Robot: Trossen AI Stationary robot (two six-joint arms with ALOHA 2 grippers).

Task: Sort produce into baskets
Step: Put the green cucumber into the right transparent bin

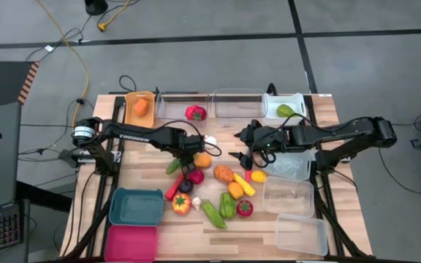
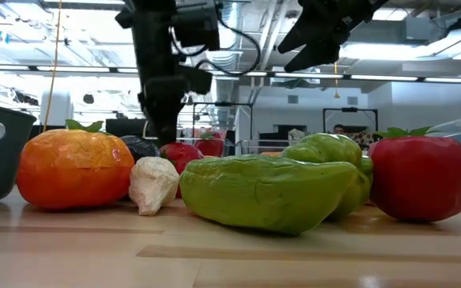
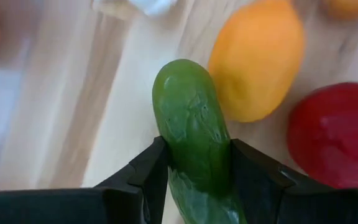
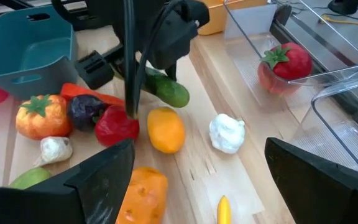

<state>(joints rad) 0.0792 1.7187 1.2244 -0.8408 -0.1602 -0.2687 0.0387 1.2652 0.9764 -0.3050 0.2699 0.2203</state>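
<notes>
Your left gripper (image 3: 194,171) is clamped on the small glossy green toy cucumber (image 3: 191,124), probably for lifting; your right gripper (image 4: 197,180) hovers wide, empty.

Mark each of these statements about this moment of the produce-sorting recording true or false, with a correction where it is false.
1. The left hand is closed on a green cucumber. True.
2. The right hand grips a yellow piece. False: its fingers stand wide apart with nothing between them.
3. The orange bin holds an orange piece. True.
4. The teal bin holds a red tomato. False: nothing shows inside it; a red piece lies in a clear bin at the far edge.
5. A green pear-like piece lies in the white bin. True.
</notes>
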